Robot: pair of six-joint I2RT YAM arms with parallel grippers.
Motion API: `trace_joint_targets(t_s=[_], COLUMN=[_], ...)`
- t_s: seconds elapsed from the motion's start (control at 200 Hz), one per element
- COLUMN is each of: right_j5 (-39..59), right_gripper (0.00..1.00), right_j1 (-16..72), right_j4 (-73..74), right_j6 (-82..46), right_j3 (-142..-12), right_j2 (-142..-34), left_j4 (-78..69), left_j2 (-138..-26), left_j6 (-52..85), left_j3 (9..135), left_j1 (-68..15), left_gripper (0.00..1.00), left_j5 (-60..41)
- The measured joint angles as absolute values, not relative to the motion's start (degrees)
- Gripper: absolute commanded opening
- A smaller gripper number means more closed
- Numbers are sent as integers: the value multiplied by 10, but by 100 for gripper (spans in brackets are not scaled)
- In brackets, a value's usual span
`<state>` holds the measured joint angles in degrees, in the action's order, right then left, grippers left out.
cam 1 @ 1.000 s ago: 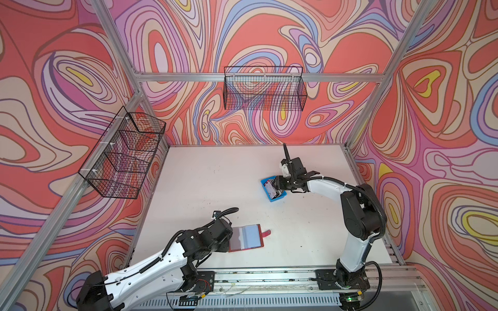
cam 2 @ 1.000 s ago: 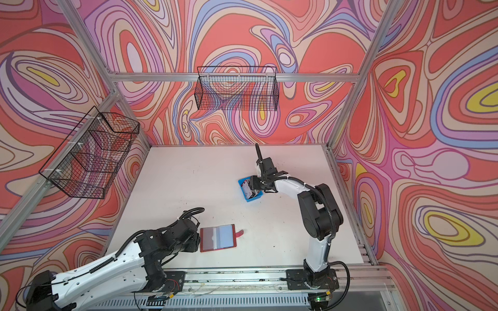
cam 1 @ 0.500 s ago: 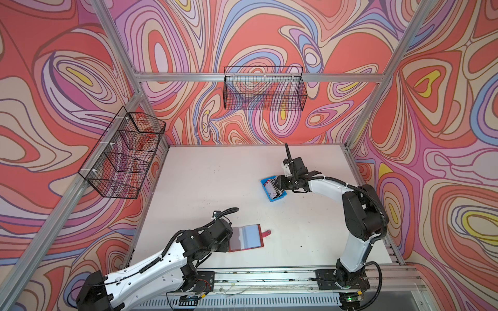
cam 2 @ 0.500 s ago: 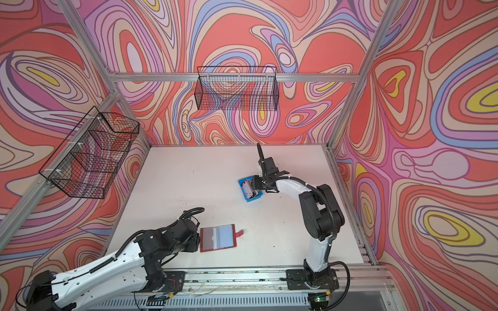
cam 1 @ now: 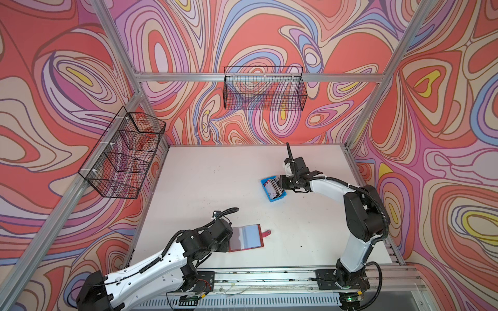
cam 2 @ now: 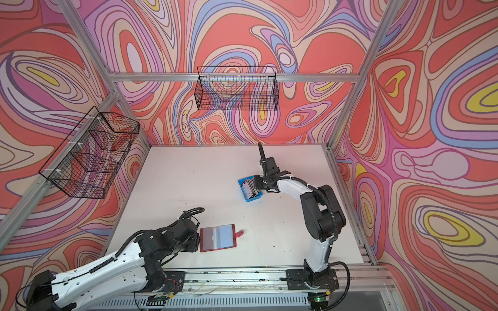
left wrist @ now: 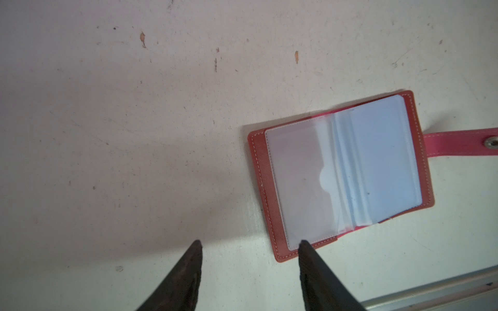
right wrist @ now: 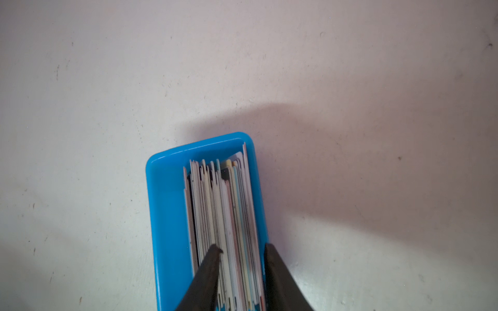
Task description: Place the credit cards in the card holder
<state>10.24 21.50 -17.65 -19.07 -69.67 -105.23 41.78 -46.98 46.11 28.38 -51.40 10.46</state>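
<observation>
On the tabletop (cam 1: 204,183), close to the front rail (cam 1: 269,277): card holder (cam 1: 248,238) lying open and flat, clear sleeves (left wrist: 310,183) facing up, red cover edge visible round them, strap (cam 1: 266,233) stretched out flat on the side away from the left arm. Same position in both top views. Left tool (left wrist: 250,242) set wide, holding nothing, low over the tabletop just beside the card holder (left wrist: 342,175). One fingertip (left wrist: 303,243) over the near corner of the red cover, contact not confirmable; other fingertip over bare tabletop. Farther back and to the right, well apart from the card holder: tray (cam 1: 277,199), blue, flat on the tabletop, carrying the cards (cam 1: 274,188) on edge, packed side by side and leaning. Right tool (right wrist: 242,245) lowered into the tray (right wrist: 167,202) from above, set narrow. One finger (right wrist: 213,258) wedged into the row of cards (right wrist: 223,202); other finger at the long tray wall, inside or outside not discernible. A batch of cards between the two fingers; remaining cards outside the gap, toward the open part of the tray. Firm clamping on the batch not confirmable. All visible cards inside the tray. On the back wall: wire basket (cam 1: 264,91). On the left wall: wire rack (cam 1: 124,156) with several compartments. Both mounted above the tabletop, clear of both arms.
</observation>
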Motion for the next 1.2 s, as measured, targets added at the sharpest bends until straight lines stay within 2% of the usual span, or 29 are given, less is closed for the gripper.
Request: trace_joint_targets(t_s=[0.13, 0.706, 0.846, 1.202], right_j5=[102, 91, 88, 88], right_gripper=[21, 19, 12, 0], right_j1=[213, 212, 210, 210], right_j4=[-177, -180, -180, -184], right_j6=[-189, -189, -188, -185], right_j3=[-696, -693, -693, -693], right_j2=[-1051, -1039, -1035, -1035], left_j4=[418, 418, 418, 418], left_j2=[-470, -470, -470, -470], left_j6=[461, 461, 461, 461], left_j3=[284, 284, 284, 284], left_j1=[-514, -514, -514, -514], left_gripper=[59, 59, 59, 59], left_j5=[105, 105, 105, 102])
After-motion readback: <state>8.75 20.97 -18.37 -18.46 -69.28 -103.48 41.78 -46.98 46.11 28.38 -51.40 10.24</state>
